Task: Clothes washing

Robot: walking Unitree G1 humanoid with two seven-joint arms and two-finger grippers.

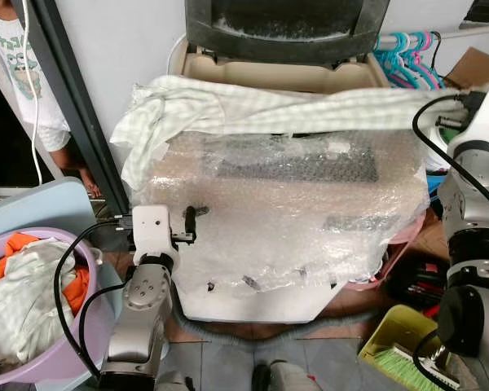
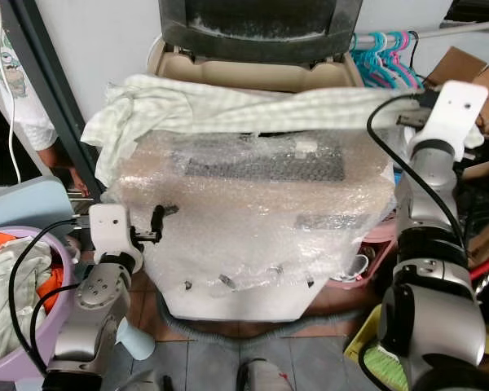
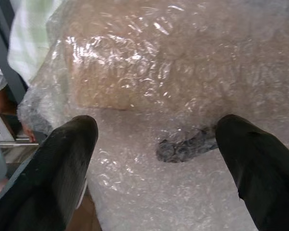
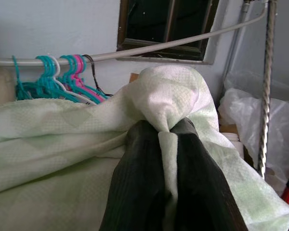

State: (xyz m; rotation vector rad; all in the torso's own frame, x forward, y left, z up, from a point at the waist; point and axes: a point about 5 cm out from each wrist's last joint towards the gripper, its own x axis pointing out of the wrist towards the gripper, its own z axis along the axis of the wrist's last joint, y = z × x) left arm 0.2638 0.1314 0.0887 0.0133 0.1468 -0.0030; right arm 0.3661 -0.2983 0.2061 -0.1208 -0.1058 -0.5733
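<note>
Right hand raised, pinched tight; left hand low (fingers apart).

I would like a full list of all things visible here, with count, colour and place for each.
Washing machine wrapped in clear bubble wrap: one, white, centre, lid raised.
Pale green checked cloth: one, draped across the machine's top.
Purple plastic basin: one, on the robot's left, holding orange and pale clothes.
Plastic hangers: several, teal and pink, on a rail behind, right.
Yellow-green dustpan: one, floor, right.
Person: one, white printed shirt, far left.
Left gripper: open, against the bubble wrap.
Right gripper: shut on the cloth.
</note>
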